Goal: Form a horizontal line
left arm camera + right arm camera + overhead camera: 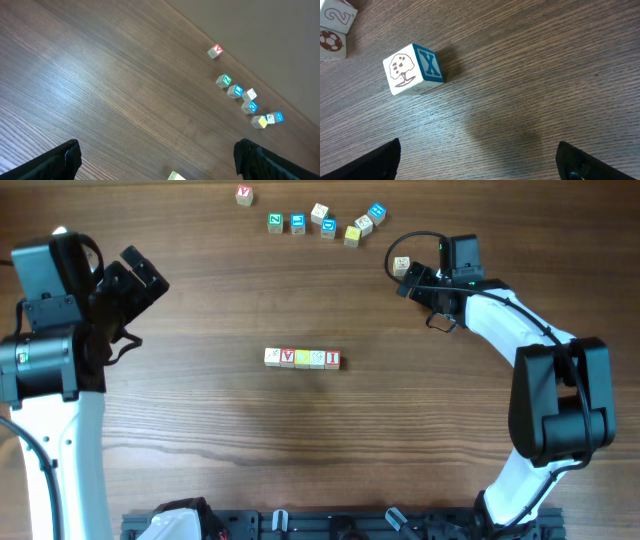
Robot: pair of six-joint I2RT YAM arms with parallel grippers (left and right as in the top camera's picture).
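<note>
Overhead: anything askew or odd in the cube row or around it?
Nothing stands out. The row of letter cubes sits straight mid-table, cubes touching side by side. Spare cubes lie loose along the far edge, and a blue X cube sits slightly apart from them.

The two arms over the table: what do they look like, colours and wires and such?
The left arm and right arm match: smooth white tubes joined by bulky black housings. The left gripper and right gripper are black, with two fingers each. A thin black cable loops by the right wrist.
</note>
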